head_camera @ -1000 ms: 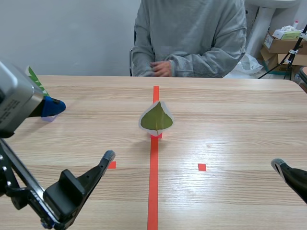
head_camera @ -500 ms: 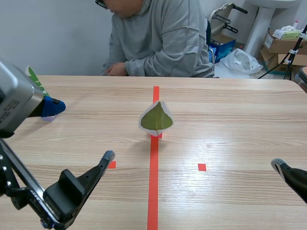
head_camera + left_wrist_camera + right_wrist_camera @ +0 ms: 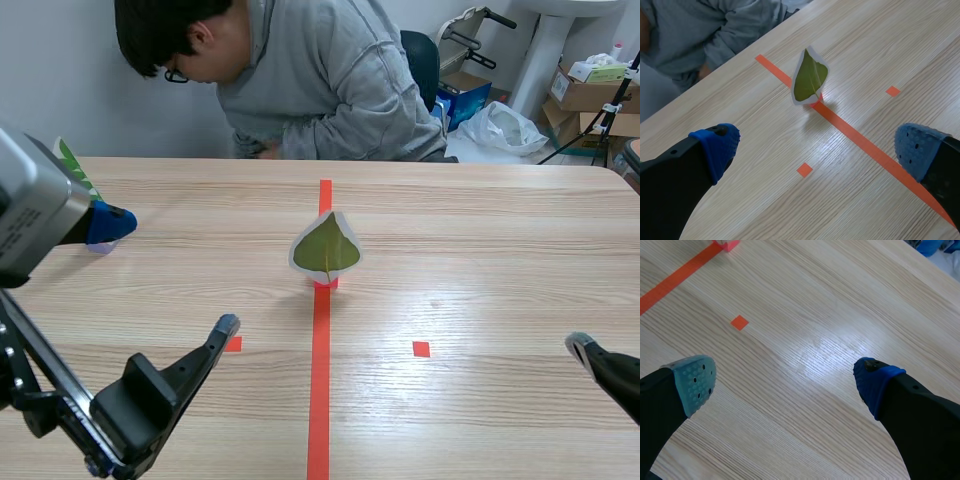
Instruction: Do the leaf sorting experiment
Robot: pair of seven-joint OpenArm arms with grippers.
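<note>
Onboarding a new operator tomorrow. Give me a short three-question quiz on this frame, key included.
1. True or false: the left gripper is shut on the leaf card.
2. Where is the leaf card? A) standing upright on the long orange-red tape line; B) lying flat on a small tape square; C) held in a gripper.
3. Fill in: the right gripper has its fingers ____.
Key: 1 false, it is open and the card stands ahead of it, untouched; 2 A; 3 open.
</note>
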